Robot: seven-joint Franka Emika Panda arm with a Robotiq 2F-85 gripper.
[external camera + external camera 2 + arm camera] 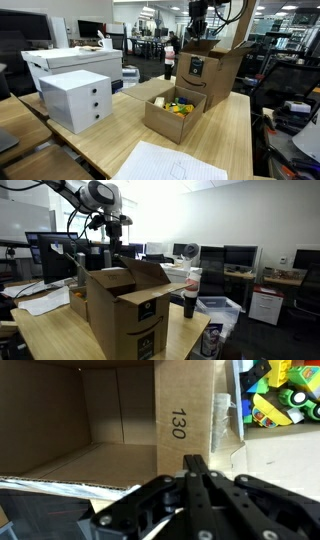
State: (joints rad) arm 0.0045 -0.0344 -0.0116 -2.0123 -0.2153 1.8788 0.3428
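Hangs over the counter (228,132) with the claw (197,36) pinched shut on the edge of a raised box flap. Hovers just above the open tall cardboard box (208,72), at 12 o'clock from it in both exterior views. Looks down, in the wrist view, past closed fingertips (195,465) onto a flap marked 130 (180,422). Shows a smaller box of bright toys (172,108) at 7 o'clock of the tall one, a white drawer unit (78,98) at 9 o'clock.

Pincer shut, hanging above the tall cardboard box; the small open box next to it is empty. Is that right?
Not quite. The small box is not empty: it holds bright toys, as the wrist view and an exterior view show. The pincer is shut, above the tall box.
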